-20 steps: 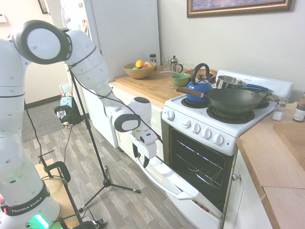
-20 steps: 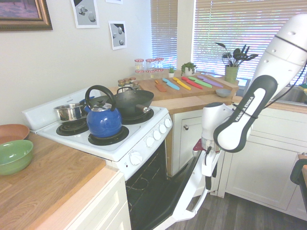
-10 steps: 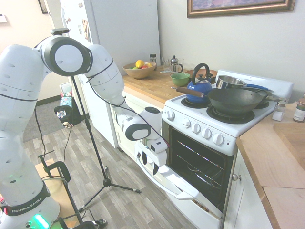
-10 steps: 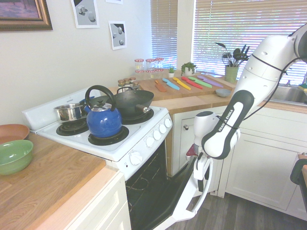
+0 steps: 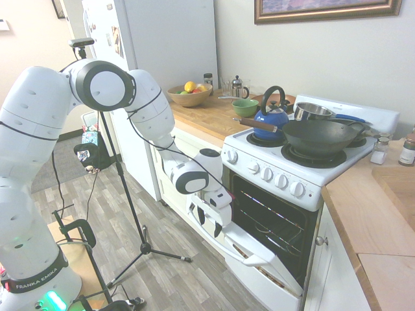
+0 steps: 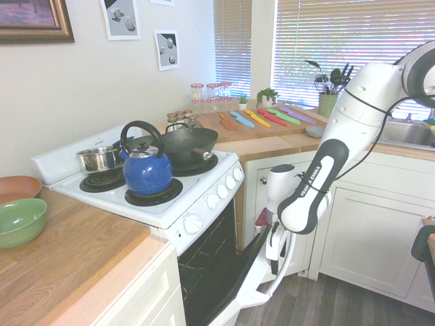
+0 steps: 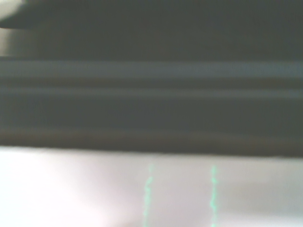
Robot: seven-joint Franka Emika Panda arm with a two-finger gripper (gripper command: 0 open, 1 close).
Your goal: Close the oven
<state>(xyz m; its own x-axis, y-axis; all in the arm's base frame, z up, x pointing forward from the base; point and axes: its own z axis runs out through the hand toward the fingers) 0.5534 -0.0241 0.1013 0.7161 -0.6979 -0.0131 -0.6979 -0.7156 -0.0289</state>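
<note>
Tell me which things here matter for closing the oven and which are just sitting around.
Part of the job: oven, its half-raised door, gripper at the door's edge.

Just lying about: blue kettle, wok, steel pot, green bowl, fruit bowl, fridge.

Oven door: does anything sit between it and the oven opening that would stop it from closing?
Nothing visible does. The oven door hangs partly open with the gripper at its outer side; the cavity shows only wire racks, none sticking out.
</note>
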